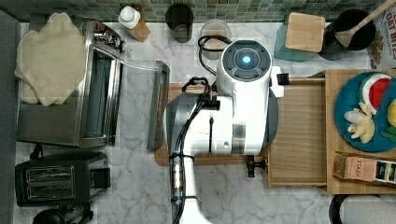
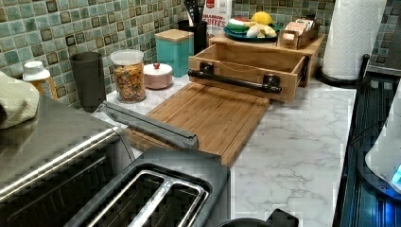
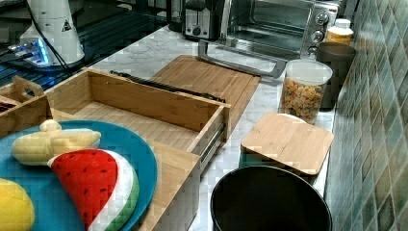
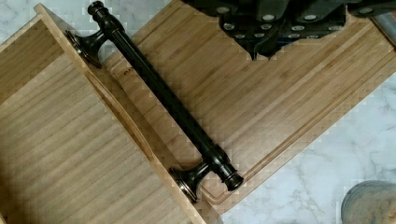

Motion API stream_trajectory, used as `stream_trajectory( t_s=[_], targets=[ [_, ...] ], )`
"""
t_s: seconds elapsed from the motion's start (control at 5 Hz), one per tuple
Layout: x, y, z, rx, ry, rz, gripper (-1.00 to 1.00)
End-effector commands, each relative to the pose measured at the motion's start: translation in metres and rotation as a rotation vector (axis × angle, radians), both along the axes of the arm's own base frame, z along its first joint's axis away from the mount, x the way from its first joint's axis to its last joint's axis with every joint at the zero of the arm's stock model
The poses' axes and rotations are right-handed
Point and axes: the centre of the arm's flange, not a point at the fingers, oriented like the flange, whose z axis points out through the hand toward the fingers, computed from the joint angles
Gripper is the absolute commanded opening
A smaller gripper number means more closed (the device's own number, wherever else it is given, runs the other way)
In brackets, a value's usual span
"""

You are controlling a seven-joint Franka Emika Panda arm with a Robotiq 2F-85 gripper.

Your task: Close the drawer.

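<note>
Wooden drawer [image 3: 144, 120] stands open and bare inside as I watch; the gripper's [image 4: 261, 44] stance I cannot tell.

The white robot arm [image 1: 233, 107] is reaching over the marble table [image 1: 135, 186], covering much of the cutting board [image 1: 161, 156]. The drawer [image 1: 299, 135] is standing pulled out from under the cabinet [image 1: 332, 140], which is carrying a blue plate [image 1: 343, 107] and a tea box [image 1: 364, 168].
</note>
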Motion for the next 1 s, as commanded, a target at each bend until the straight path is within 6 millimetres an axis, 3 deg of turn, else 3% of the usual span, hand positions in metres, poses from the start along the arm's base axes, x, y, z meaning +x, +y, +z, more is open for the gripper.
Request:
stream_trajectory(
  t_s=[0.2, 0.6, 1.0],
  targets=[
    [-0.017, -0.01, -0.021, 0.093, 0.013, 0.232, -1.0],
    [-0.021, 0.002, -0.045, 0.056, 0.011, 0.376, -1.0],
    [-0.035, -0.006, -0.104, 0.038, -0.055, 0.464, -1.0]
  ],
)
